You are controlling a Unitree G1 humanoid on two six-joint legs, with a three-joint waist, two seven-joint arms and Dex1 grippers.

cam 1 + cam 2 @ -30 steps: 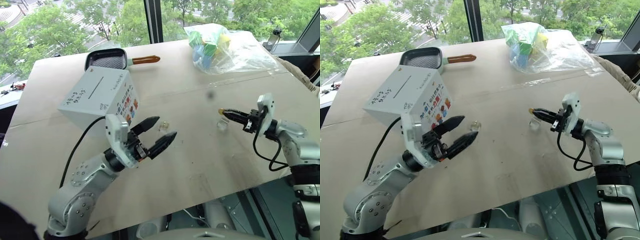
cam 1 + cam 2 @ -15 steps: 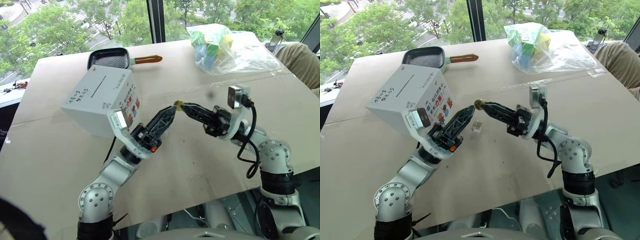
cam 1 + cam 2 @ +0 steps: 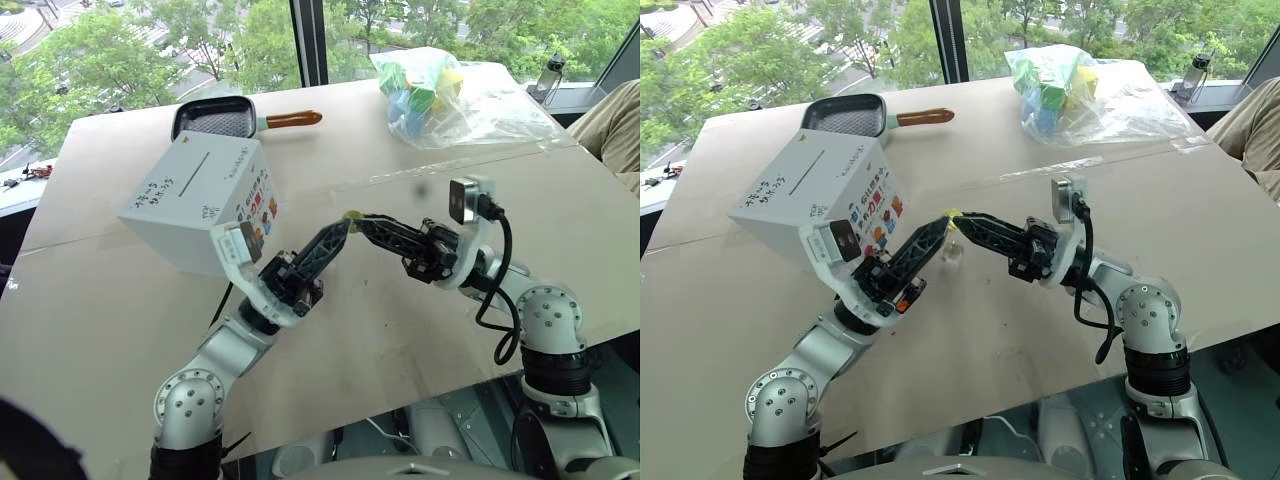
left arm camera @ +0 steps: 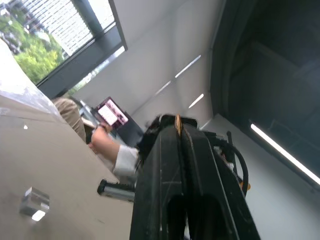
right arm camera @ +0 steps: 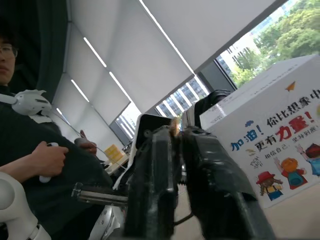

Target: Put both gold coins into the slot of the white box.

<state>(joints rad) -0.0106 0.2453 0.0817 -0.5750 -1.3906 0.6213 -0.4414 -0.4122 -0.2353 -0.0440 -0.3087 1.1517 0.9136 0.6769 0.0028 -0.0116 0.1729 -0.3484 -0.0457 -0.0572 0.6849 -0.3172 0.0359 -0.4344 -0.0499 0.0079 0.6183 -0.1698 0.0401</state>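
One gold coin (image 3: pixel 351 214) hangs above the table's middle, where both grippers meet tip to tip. My left gripper (image 3: pixel 343 226) reaches up from the lower left and is shut on the gold coin; in the left wrist view the coin's edge (image 4: pixel 177 121) shows between its fingertips. My right gripper (image 3: pixel 359 220) comes in from the right, its tip at the same coin. The white box (image 3: pixel 190 215) sits tilted at the left behind my left arm, its slot (image 3: pixel 192 172) on the upper face. The other gold coin is out of view.
A dark pan (image 3: pixel 213 120) with an orange handle lies behind the box. A clear bag of coloured blocks (image 3: pixel 450 95) sits at the back right. A small clear block (image 3: pixel 953 252) lies on the table under the grippers. A person (image 3: pixel 622 120) is at the right edge.
My right gripper carried the coin leftward and up to my left gripper. The left gripper's fingers went from wide open to shut on the coin.
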